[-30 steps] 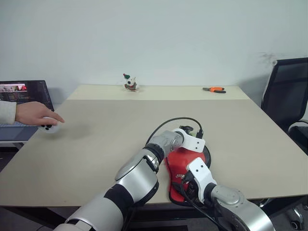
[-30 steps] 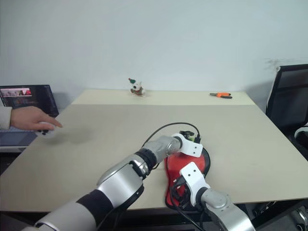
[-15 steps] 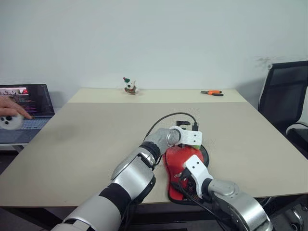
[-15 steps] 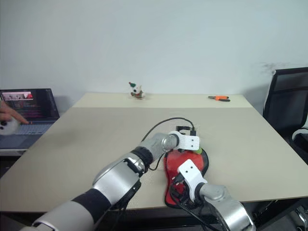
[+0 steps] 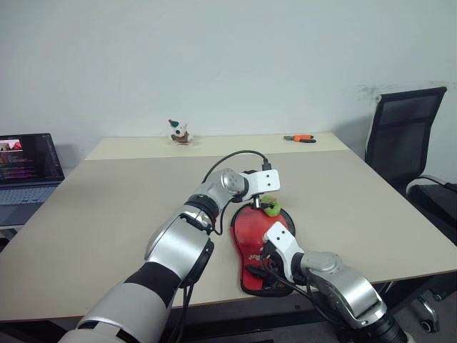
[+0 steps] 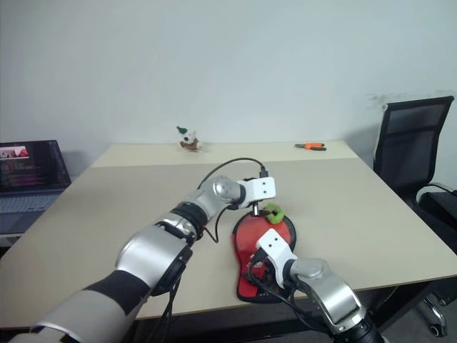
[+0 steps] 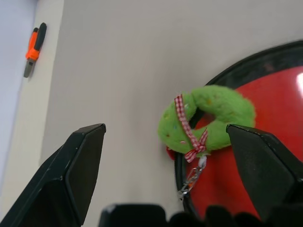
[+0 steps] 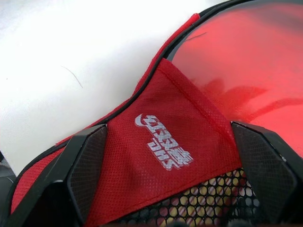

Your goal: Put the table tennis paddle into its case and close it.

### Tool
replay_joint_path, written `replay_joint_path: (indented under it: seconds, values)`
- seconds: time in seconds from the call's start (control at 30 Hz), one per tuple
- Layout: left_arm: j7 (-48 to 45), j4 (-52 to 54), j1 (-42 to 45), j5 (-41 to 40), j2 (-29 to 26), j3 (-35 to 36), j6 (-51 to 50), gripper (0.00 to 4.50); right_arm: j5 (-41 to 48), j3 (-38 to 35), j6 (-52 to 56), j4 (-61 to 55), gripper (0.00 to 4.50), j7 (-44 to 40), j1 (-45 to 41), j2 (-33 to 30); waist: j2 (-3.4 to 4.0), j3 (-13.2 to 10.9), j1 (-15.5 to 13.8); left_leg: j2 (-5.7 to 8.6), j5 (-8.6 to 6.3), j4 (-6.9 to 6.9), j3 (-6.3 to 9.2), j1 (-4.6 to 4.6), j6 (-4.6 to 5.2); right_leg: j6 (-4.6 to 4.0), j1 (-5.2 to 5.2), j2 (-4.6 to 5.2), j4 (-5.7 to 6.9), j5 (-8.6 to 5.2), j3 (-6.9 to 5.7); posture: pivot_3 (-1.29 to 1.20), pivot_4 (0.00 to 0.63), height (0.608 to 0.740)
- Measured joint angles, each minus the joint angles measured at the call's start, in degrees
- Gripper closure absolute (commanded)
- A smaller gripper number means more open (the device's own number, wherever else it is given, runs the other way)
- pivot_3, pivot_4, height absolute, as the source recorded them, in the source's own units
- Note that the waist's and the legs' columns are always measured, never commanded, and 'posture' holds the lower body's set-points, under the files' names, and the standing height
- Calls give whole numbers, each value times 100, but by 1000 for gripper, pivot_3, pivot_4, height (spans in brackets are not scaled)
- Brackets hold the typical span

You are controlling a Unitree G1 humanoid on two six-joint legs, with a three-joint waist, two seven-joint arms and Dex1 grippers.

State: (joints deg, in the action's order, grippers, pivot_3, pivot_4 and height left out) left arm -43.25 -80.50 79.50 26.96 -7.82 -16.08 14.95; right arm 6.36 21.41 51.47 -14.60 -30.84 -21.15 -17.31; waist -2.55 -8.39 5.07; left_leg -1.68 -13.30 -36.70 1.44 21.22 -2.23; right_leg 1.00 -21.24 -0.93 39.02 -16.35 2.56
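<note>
The case [image 5: 247,284] lies near the table's front edge, red front facing up. The table tennis paddle [image 5: 251,227] rests in it with its red face [image 8: 246,71] showing; its handle is hidden under the red logo panel [image 8: 165,142] and mesh [image 8: 208,198]. A green ring tag [image 7: 208,120] sits at the case's far rim. My left gripper [image 5: 258,201] hangs open just above that tag, holding nothing. At the case's near end my right gripper [image 5: 266,260] is open over the logo panel, empty.
At the table's far edge stand a small toy figure [image 5: 178,132] and orange-handled pliers [image 5: 298,138]. A laptop [image 5: 25,171] stands off the left side and a black chair [image 5: 400,136] to the right. A black cable loops above my left wrist.
My left gripper has opened wider, rolled and lifted off the case's far end, uncovering the green tag. The right gripper edged forward over the case. The person's hand at left is gone; the camera shifted.
</note>
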Motion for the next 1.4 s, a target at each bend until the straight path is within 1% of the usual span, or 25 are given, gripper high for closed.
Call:
replay_joint_path:
  seconds: [0.13, 0.23, 0.33, 0.43, 0.53, 0.57, 0.6, 0.67, 0.7, 0.83, 0.97, 1.03, 1.1, 1.13, 1.27, 1.3, 1.4]
  values:
    - [-399, 82, -1, -310, -282, 297, -52, 35, 42, -6, -74, 247, 0, -151, -167, 33, 0, -5, 11, -4, 0, 6, 6, -27, 0, -3, 0, 7, 0, -2, 0, 0, 150, 740]
    - [-527, 177, -4, -586, -567, 549, -43, 35, 135, -48, -53, 321, 0, -208, -252, 45, 1, -11, 10, -6, 0, 19, 9, -36, -1, -10, -6, 10, -1, -6, -1, 0, 150, 740]
    - [-676, 308, -40, -878, -852, 805, 3, 35, 217, -214, 75, 333, 0, -234, -305, 138, 4, -19, 11, -7, 0, 32, 6, -37, -1, 8, -17, 10, -1, 5, 1, 0, 150, 740]
    - [-923, 573, -253, -1222, -1127, 1074, 43, 35, 358, -297, 240, 333, 0, -260, -447, 175, 7, -26, 14, -8, 1, 56, -2, -36, -1, 20, -35, 9, -1, 13, 9, 0, 150, 740]
    - [-1207, 819, -660, -1599, -1404, 1325, -16, 35, 518, -412, 392, 300, 0, -336, -577, 119, 24, -56, 11, -8, 1, 66, -6, -17, -1, 16, -57, 3, 0, 12, 7, 0, 150, 740]
    - [-1301, 898, -774, -1705, -1448, 1400, -81, 35, 546, -477, 447, 312, 0, -334, -646, 88, 30, -70, 2, -7, 1, 66, -5, -3, -1, 16, -68, 3, 1, 12, 4, 0, 150, 740]
    - [-1517, 1177, -1032, -1951, -1526, 1553, -195, 35, 646, -632, 607, 280, 0, -352, -753, 4, 47, -81, -11, -1, 3, 62, -5, 49, -2, 13, -114, 0, 4, 12, 1, 0, 150, 740]
    - [-1749, 1481, -1361, -2189, -1677, 1690, -396, 35, 821, -889, 848, 132, 0, -390, -833, -54, 52, -87, -31, 0, 5, 58, -4, 122, -5, 4, -176, 1, 6, 16, 1, 0, 150, 740]
    - [-1874, 1751, -1604, -2352, -1781, 1780, -585, 35, 1007, -1068, 1081, -21, 0, -413, -903, -43, 54, -88, -31, -2, 6, 50, 0, 174, -7, -40, -224, 3, 10, 43, 0, 0, 150, 740]
    - [-2090, 2988, -2485, -2860, -2002, 1956, -1342, 35, 1744, -1642, 1818, -657, 0, -500, -1206, -16, 63, -94, -88, -12, 5, 60, 28, 280, -9, -56, -306, 40, 5, 46, -4, 0, 150, 740]
    - [-1988, 4113, -3221, -3151, -2054, 1990, -2040, 35, 2319, -2184, 2239, -905, 0, -578, -1301, -103, 70, -100, -231, 6, -4, 60, 53, 292, 4, -55, -305, 64, -8, 45, -8, 0, 150, 740]
    - [-1968, 4641, -3533, -3302, -2047, 1989, -2369, 35, 2610, -2467, 2336, -981, 0, -678, -1341, -280, 69, -108, -297, 16, -4, 46, 58, 290, 5, -53, -300, 70, -17, 44, -14, 0, 150, 740]
    - [-1973, 5271, -3851, -3473, -1999, 1950, -2718, 35, 2880, -2745, 2328, -1008, 0, -870, -1339, -697, 75, -130, -359, 23, -4, 7, 61, 288, 7, -52, -280, 61, -10, 43, -25, 0, 150, 740]
    - [-1973, 5419, -3922, -3512, -1987, 1915, -2812, 35, 2910, -2815, 2306, -1008, 0, -912, -1333, -814, 78, -136, -373, 23, -4, -10, 61, 288, 7, -50, -273, 53, -3, 43, -28, 0, 150, 740]
    - [-1989, 5906, -4036, -3670, -1785, 1683, -3123, 35, 2928, -2832, 2012, -976, 0, -1049, -1195, -1407, 78, -145, -362, 20, -3, -26, 65, 250, 10, -20, -226, 38, -5, 30, -30, 0, 150, 740]
    - [-1989, 5983, -4034, -3702, -1716, 1606, -3150, 35, 2880, -2765, 1870, -969, 0, -1097, -1139, -1603, 78, -146, -354, 20, -3, -26, 58, 245, 10, -18, -224, 33, -5, 30, -29, 0, 150, 740]
    - [-1980, 5997, -4017, -3707, -1624, 1408, -3172, 35, 2796, -2626, 1497, -862, 0, -1204, -1067, -1887, 79, -146, -319, 21, -3, -24, 42, 235, 11, -19, -222, 18, -4, 31, -23, 0, 150, 740]
